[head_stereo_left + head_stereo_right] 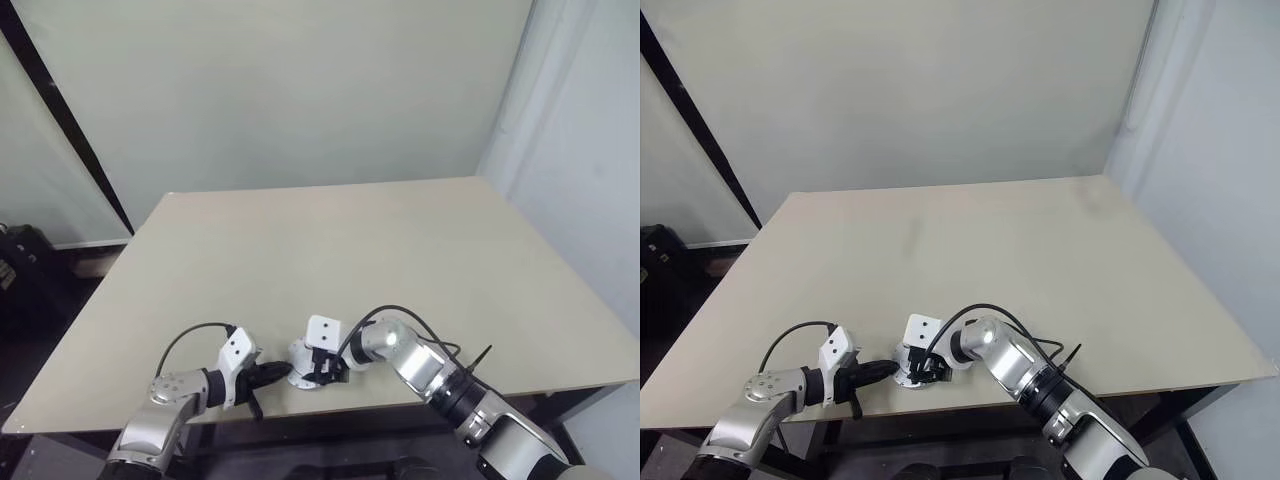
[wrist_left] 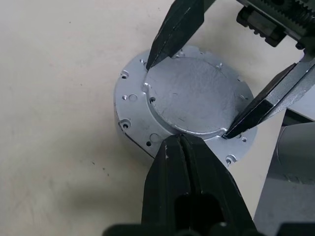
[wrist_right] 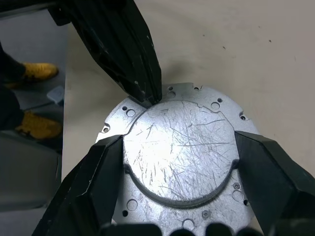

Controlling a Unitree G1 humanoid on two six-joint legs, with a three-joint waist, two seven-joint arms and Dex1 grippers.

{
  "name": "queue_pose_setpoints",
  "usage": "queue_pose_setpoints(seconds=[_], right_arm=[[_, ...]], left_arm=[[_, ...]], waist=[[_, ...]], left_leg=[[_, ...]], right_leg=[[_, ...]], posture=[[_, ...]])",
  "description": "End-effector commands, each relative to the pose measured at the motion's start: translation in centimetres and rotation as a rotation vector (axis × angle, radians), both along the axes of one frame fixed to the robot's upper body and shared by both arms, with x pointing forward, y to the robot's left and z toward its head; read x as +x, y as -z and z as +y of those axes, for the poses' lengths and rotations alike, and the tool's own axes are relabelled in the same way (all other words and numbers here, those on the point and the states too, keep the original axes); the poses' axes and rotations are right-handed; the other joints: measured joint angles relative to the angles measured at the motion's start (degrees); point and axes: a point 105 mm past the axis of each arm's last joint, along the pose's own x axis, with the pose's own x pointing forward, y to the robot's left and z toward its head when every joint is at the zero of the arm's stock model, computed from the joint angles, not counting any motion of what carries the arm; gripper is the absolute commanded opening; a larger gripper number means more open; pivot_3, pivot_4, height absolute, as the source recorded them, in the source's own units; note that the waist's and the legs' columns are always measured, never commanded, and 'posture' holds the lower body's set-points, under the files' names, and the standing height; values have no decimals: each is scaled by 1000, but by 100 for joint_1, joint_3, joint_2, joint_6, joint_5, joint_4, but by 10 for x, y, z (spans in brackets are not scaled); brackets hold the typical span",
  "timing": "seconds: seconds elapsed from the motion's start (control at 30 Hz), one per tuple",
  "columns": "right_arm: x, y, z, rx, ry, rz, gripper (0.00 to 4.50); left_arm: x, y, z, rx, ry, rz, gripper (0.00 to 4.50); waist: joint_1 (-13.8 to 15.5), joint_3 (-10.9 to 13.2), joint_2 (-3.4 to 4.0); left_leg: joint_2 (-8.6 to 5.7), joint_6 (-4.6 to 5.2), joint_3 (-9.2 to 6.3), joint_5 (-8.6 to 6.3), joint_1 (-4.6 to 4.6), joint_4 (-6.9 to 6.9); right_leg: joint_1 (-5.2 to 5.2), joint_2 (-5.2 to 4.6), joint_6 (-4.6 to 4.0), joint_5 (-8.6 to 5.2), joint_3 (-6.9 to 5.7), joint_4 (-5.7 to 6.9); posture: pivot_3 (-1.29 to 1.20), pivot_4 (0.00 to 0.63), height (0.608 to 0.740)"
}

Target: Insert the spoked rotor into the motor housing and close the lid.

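Lid (image 3: 179, 147): plain face up, seated on the housing (image 2: 129, 129) near the bench's (image 1: 400, 250) front edge. My right claw (image 3: 179, 157) straddles its raised centre; my left claw (image 2: 179, 142), pressed together, touches its rim. Rotor hidden, presumably inside; final seating remains.

No readable text, labels, brands or numbers on anything.

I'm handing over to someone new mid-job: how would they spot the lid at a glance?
Find the tan table and follow its near edge to where both arms meet. The lid is the round, scratched grey metal disc there, with the right end effector straddling its raised centre and the shut left end effector touching its edge.
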Motion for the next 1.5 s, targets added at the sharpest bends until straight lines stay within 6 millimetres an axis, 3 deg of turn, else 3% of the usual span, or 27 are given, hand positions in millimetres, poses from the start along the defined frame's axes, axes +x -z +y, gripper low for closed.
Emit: queue_pose_setpoints(seconds=[0.03,0.43,0.67,1.03,1.33,1.43,1.5], right_arm=[[5,8,-10,-39,64,52,3269],[7,-14,-7,96,197,332,3269],[24,-20,-19,48,128,59,3269],[17,-5,-7,64,198,75,3269],[13,2,-13,28,182,104,3269],[12,-1,-13,41,171,129,4307],[11,-5,-11,62,151,127,4453]], left_arm=[[-9,13,-8,20,32,58,0],[-7,17,-8,46,23,65,0],[-8,19,-8,51,27,78,0],[-4,17,-6,53,20,68,0],[-5,19,-5,62,26,75,0],[-6,19,-6,61,26,78,0],[-6,20,-6,61,25,78,0]], waist=[[1,0,2],[24,-2,4],[82,0,4],[59,-1,3],[17,0,6],[17,-1,6],[19,-2,6]], left_leg=[[1,0,-1,0,1,2],[0,0,-10,0,1,-1],[-10,2,-10,-1,-15,-9],[16,1,2,0,-6,-9],[19,-14,1,-8,-2,-4],[18,-13,2,-7,-2,-1],[16,-2,5,-1,-2,-2]], right_leg=[[2,1,0,0,-1,0],[2,4,1,0,-2,2],[-14,-2,4,-2,0,-3],[-20,13,3,-2,-2,4],[-22,13,1,-3,-6,7],[-20,12,1,-3,-4,7],[-20,12,2,-3,-3,6]], posture=[[0,0,740],[0,0,740],[0,0,740],[0,0,740],[0,0,740],[0,0,740],[0,0,740]])
